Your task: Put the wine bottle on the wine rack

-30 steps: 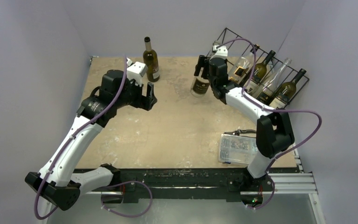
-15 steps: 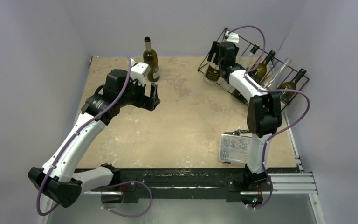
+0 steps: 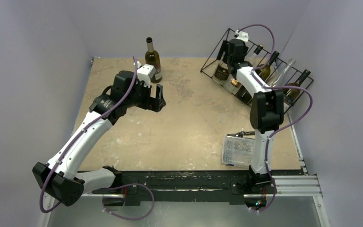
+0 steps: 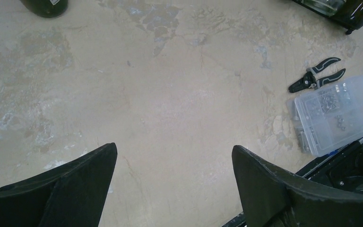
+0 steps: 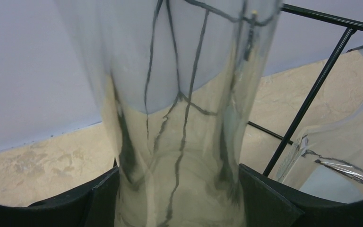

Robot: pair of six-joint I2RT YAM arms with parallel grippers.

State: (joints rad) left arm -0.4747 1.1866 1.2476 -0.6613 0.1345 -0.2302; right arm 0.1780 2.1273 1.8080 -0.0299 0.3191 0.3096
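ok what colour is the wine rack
Black: the wine rack is thin black wire, clearest in the top external view.

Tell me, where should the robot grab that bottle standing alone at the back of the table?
Probably take the standing bottle around its straight body, fingers level, coming from the near side: it is upright, the wall is behind it, and the open left gripper is closest.

One wine bottle (image 5: 179,118) in the right gripper (image 5: 177,189) at the left end of the wine rack (image 5: 313,90), racked bottles (image 3: 263,72) to that gripper's right — upright bottle (image 3: 153,59) on the table (image 3: 189,123) just behind the left gripper (image 4: 172,151), parts box (image 4: 338,113) and pliers (image 4: 317,79) well off to its right.
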